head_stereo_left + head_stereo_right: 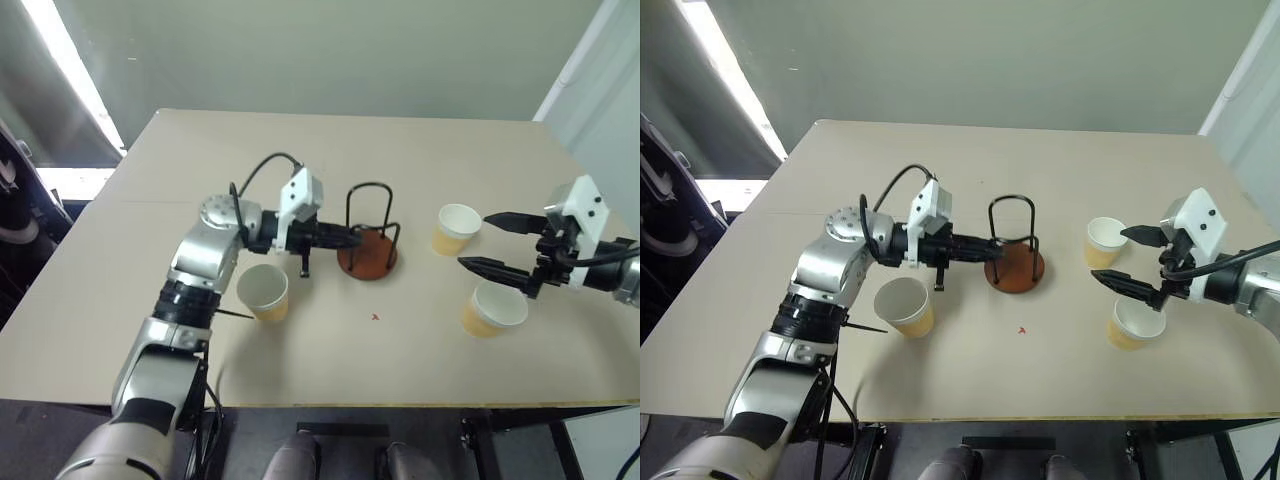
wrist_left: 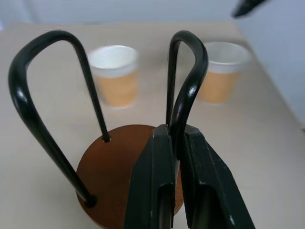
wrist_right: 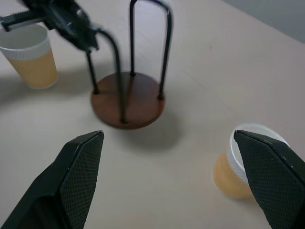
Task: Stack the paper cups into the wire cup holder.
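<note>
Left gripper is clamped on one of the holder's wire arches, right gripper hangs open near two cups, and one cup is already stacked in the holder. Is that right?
Not quite: no cup is in the wire cup holder yet. The left eye view shows all three paper cups standing on the table. The left gripper is shut on a wire arch, and the right gripper is open near two cups.

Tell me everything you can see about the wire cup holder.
The wire cup holder is held upright just above the middle of the table. It has a round reddish-brown base, like wood, and two thin black wire arches rising from it. It holds no cups. The left gripper is shut on one arch, well above the base. The three paper cups stand apart from it.
</note>
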